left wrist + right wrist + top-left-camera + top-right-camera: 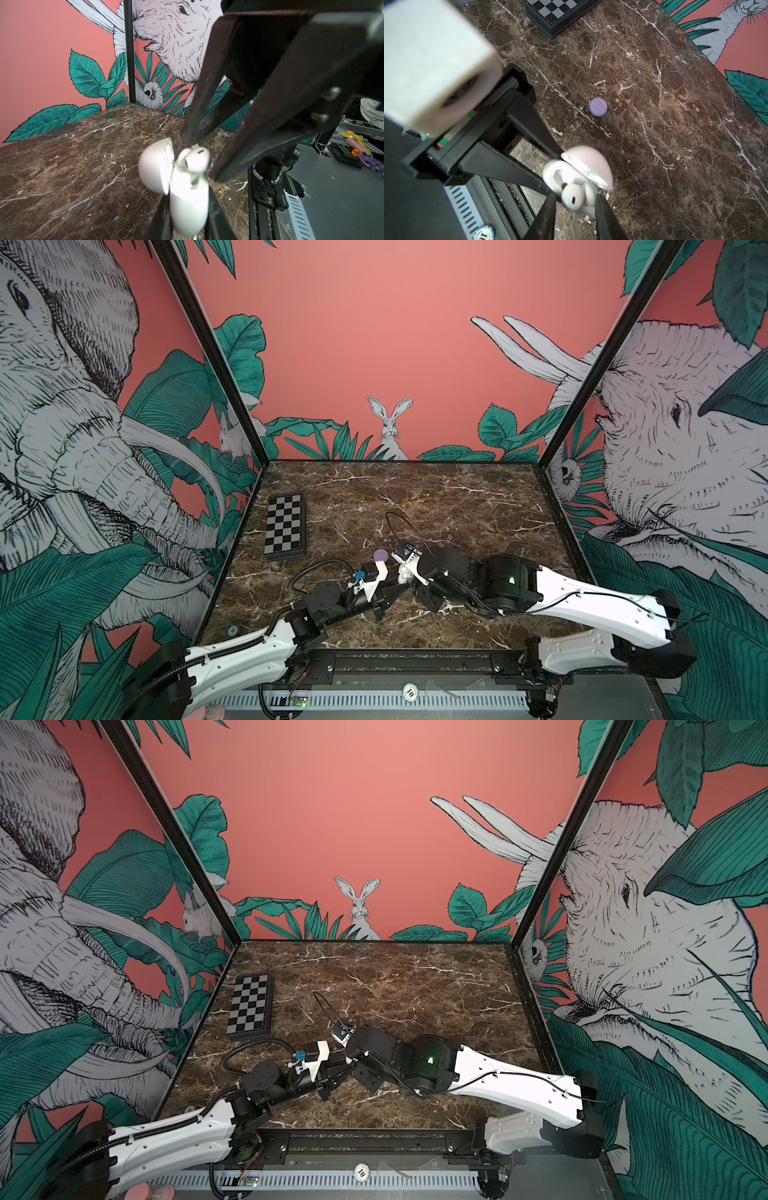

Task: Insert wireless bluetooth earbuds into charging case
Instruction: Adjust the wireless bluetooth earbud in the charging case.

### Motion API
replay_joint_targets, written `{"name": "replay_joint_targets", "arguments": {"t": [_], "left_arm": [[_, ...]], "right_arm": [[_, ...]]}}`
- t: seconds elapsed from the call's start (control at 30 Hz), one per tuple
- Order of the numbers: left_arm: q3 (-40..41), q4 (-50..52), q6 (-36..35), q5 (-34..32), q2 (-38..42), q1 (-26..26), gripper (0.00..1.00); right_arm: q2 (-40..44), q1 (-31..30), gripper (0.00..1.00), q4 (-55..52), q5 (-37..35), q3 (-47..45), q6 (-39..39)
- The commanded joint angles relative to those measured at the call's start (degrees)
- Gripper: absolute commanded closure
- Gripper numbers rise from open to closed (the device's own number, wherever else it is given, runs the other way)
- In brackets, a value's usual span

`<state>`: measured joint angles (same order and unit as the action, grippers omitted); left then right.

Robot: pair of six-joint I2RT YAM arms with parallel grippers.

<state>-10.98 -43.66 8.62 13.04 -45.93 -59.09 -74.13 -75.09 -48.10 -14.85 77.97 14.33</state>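
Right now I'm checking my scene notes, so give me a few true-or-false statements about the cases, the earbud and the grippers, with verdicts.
1. The white case has its lid open. True.
2. The left gripper holds the lilac case. False: it grips the white case, and the lilac case lies on the marble table.
3. A white earbud sits between the fingers of the right gripper, at the white case's mouth. True.
4. The lilac case is open. False: it is closed.
5. The chessboard touches the lilac case. False: they lie apart.
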Motion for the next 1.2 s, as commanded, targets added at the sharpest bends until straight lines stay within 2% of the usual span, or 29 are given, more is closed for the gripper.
{"name": "replay_joint_targets", "arguments": {"t": [0.0,1.17], "left_arm": [[-0.24,-2.19,0.34,0.67,0.46,-0.15,1.00],[0.09,-2.60,-0.01,0.32,0.44,-0.15,1.00]], "right_arm": [[-0.39,-0.49,0.70,0.56,-1.15,0.78,0.06],[0.48,-0.91,0.81,1.50,-2.58,0.31,1.12]]}}
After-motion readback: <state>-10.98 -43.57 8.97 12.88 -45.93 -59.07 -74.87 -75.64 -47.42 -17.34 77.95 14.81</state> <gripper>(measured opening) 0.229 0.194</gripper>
